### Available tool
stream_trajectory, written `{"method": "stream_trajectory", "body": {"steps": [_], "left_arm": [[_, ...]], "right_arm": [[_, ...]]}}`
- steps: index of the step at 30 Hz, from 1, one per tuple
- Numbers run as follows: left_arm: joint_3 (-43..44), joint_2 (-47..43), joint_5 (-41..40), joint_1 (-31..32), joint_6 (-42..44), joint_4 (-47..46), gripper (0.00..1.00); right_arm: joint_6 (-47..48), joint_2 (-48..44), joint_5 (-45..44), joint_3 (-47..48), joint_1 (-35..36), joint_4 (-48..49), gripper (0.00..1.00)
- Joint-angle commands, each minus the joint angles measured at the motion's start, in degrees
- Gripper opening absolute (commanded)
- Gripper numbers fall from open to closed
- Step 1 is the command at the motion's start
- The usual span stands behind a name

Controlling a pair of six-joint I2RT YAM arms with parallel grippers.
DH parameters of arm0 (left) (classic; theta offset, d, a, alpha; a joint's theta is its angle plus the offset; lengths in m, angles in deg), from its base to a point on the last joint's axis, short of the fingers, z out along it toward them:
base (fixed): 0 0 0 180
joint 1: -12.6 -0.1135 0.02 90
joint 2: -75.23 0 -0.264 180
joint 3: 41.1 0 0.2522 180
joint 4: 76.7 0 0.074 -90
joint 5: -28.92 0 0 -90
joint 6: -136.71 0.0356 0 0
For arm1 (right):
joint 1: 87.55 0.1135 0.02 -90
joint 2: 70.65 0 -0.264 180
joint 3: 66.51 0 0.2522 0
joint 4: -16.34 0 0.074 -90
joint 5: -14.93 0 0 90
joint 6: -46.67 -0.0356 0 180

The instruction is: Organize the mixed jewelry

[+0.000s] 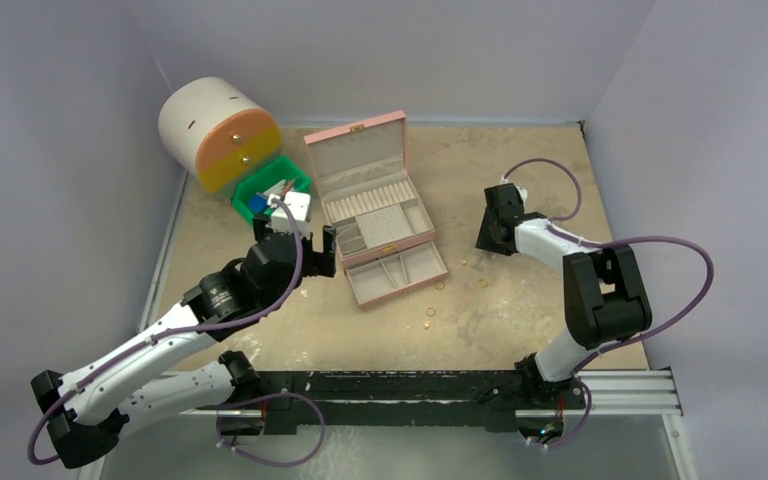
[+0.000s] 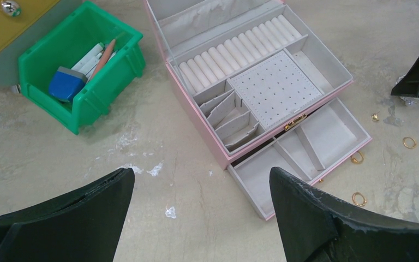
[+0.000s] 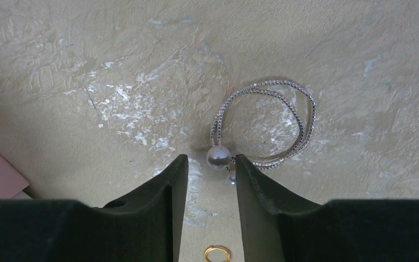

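- Pale grey walls [image 1: 50, 150] box in a scuffed beige tabletop [image 1: 530, 160], seen from above.
- At the centre of the overhead view sits a pink jewelry box [image 1: 358, 150], with its lid up and its bottom drawer [image 1: 420, 262] pulled out. Grey-lined compartments, a row of ring rolls and a dotted panel show inside.
- At upper left stands a white cylindrical cabinet [image 1: 205, 115] with orange and yellow drawer fronts. Just below it is a green bin [image 2: 103, 93] holding pens and a blue block.
- Several small gold rings [image 2: 409, 143] lie loose on the table to the right of the open drawer, some just beside it and some near it.
- Further right, a silver bracelet [image 3: 300, 114], looped double and carrying a pearl bead [image 3: 219, 155], lies flat at the middle of the right wrist view. One more gold ring shows at that view's bottom edge.
- Over the bracelet hangs the right gripper [image 3: 211, 158]. Its fingers stand a narrow gap apart on either side of the pearl bead and are not clamped on it.
- Left of the box hovers the left gripper [image 2: 201, 174], its fingers spread wide above the table.
- A small label [image 1: 222, 295] on a joint of the left arm is too small to read.
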Motion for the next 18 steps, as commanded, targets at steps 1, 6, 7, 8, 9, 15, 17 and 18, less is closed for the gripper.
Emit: {"method": "stream_trajectory", "body": {"steps": [1, 6, 7, 8, 9, 15, 17, 18], "left_arm": [[2.7, 0.1, -1.1, 0.2, 0.6, -0.7, 0.94], [2.8, 0.1, -1.1, 0.2, 0.6, -0.6, 0.94], [2.8, 0.1, -1.1, 0.2, 0.6, -0.6, 0.94], [2.7, 0.1, -1.1, 0.2, 0.6, -0.5, 0.94], [2.7, 0.1, -1.1, 0.2, 0.6, -0.5, 0.94], [2.8, 0.1, -1.0, 0.2, 0.6, -0.6, 0.94], [2.7, 0.0, -1.0, 0.2, 0.6, -0.6, 0.94], [2.7, 0.0, -1.0, 0.2, 0.6, -0.6, 0.94]], "right_arm": [[-0.5, 0.1, -2.0, 0.4, -0.3, 1.3, 0.39], [-0.6, 0.4, -1.9, 0.7, -0.4, 1.2, 0.27], [-0.6, 0.4, -1.9, 0.7, -0.4, 1.2, 0.25], [-0.6, 0.2, -1.9, 0.7, -0.4, 1.1, 0.22], [-0.5, 0.1, -1.9, 0.7, -0.4, 1.0, 0.19], [-0.5, -1.0, -1.6, 0.7, -0.5, 0.4, 0.00], [-0.5, -1.7, -1.5, 0.6, -0.5, 0.2, 0.00], [-0.5, -2.1, -1.3, 0.5, -0.4, 0.2, 0.00]]}}
